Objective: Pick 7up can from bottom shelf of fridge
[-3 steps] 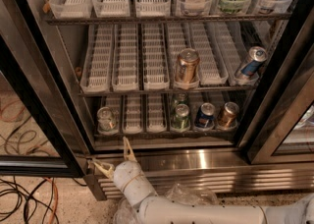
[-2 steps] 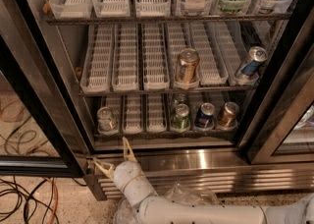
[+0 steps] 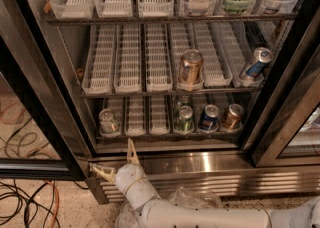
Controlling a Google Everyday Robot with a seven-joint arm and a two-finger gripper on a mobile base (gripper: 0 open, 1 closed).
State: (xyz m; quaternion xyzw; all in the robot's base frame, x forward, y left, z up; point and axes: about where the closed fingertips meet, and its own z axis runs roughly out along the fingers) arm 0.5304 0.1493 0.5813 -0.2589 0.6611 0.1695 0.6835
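Small pale silver-grey 7up can [image 3: 108, 121]: upright at the front of the leftmost white slotted lane, bottom wire shelf [image 3: 135, 118], black-framed glass-door display fridge [image 3: 62, 72]. Farther right on the same shelf, side by side: green can [image 3: 185, 119], blue can [image 3: 208, 117], copper-brown can [image 3: 232, 116]. Below, against the stainless steel louvred base [image 3: 210, 164]: white two-finger gripper [image 3: 114, 158], fingers spread wide, holding nothing, apart from the can.

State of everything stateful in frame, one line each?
fridge: door open.
gripper: open, empty, low in front of the fridge base.
7up can: upright, leftmost lane of bottom shelf, not gripped.
green can: upright, bottom shelf.
copper can: upright, middle shelf.
blue-and-silver can: tilted, middle shelf, far right.
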